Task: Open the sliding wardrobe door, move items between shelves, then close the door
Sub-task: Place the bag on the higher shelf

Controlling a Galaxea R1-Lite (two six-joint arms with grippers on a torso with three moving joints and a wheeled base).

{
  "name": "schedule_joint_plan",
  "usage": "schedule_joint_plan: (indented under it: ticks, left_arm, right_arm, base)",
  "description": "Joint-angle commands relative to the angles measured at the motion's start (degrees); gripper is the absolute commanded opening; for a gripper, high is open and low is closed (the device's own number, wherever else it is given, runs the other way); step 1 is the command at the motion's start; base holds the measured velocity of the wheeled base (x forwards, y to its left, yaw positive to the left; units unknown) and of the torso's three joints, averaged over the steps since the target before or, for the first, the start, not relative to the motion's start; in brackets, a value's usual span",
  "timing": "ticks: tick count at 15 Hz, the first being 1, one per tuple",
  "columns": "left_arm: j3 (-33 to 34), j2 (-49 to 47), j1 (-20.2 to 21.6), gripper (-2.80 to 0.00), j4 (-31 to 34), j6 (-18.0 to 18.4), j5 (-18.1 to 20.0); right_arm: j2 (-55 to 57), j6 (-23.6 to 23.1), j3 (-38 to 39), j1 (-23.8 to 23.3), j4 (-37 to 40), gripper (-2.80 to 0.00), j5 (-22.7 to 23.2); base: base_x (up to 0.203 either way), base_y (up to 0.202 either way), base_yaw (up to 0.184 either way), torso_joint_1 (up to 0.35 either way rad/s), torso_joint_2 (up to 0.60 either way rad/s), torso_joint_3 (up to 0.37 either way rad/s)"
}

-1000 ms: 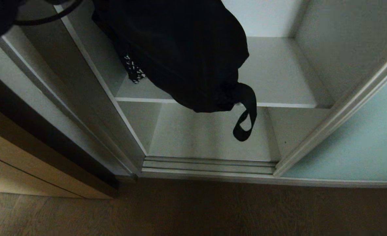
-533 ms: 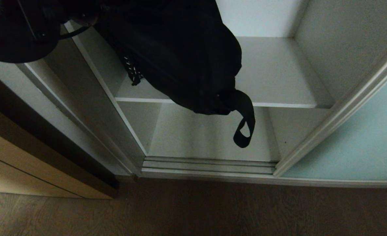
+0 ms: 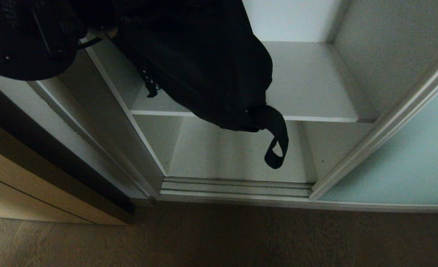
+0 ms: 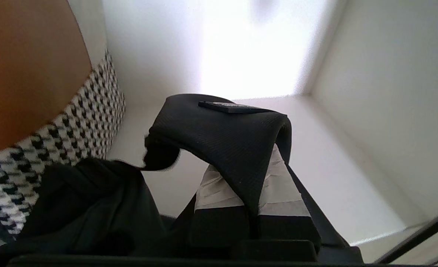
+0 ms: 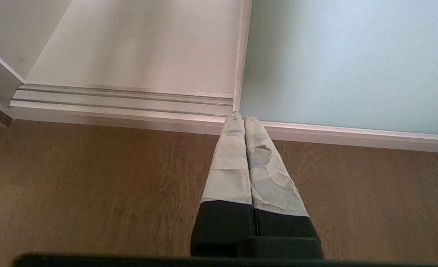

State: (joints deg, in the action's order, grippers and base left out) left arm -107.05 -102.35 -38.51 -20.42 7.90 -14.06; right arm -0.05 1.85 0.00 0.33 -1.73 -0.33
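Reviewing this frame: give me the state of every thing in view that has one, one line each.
sliding wardrobe door: slid open to the right.
black bag: lifted, hanging over the shelf edge, strap loop dangling.
left gripper: shut on the black bag's strap.
houndstooth piece: inside the wardrobe beside the bag.
shelf: right part bare.
right gripper: shut, empty, pointing at the floor by the door track.
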Motion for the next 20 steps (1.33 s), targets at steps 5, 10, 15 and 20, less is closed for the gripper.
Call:
schedule_joint_plan:
  ticks: [5,10,15,20]
  left_arm:
    - [0.79,0.05,0.10,-2.80,-1.11,0.01,-0.09]
    - [0.79,0.31,0.01,-2.80,-1.11,0.01,-0.09]
    - [0.96,0.05,0.01,-2.80,-1.11,0.01,-0.01]
    - [1.66,-1.18,0.01,-2.80,-1.29,-0.69,-0.01]
  right_arm:
    - [-0.04,0.00,0.00,0.02,-0.03,-2.80,-0.02]
    - [-0.04,0.00,0.00,0.02,-0.03,-2.80,-0.02]
    - [-0.13,0.00,0.00,0.02,-0.03,-2.80,-0.02]
    - [-0.04,0.00,0.00,0.02,-0.03,-2.80,-0.02]
  base:
    - [0.013,0.000,0.001,-0.001,0.00,0.001]
    - [0.188,0.000,0.000,0.004,0.00,0.002]
    - [0.195,0.000,0.001,-0.001,0.00,0.001]
    - [0.126,0.000,0.004,0.006,0.00,0.000]
